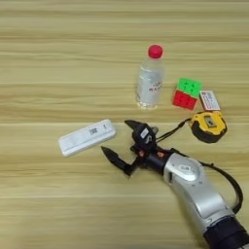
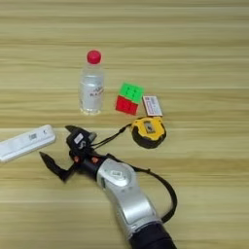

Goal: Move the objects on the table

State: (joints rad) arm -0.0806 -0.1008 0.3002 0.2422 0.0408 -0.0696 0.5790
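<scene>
The white oblong remote (image 1: 87, 137) lies flat at the left of the wooden table (image 1: 48, 58). Just right of it my right gripper (image 1: 116, 137) stands open with nothing between its two black fingers, one tip near the remote's right end. The red-green puzzle cube (image 1: 187, 93) sits at the right, with the small red-white flat box (image 1: 209, 100) beside it. In front of them lies the yellow-black tape measure (image 1: 208, 126), its black strap (image 1: 175, 130) running left toward my wrist.
A clear bottle with a red cap (image 1: 150, 78) stands upright behind my gripper, left of the cube. My silver forearm (image 1: 199, 192) comes in from the bottom right, with a black cable (image 1: 232, 182) looping beside it.
</scene>
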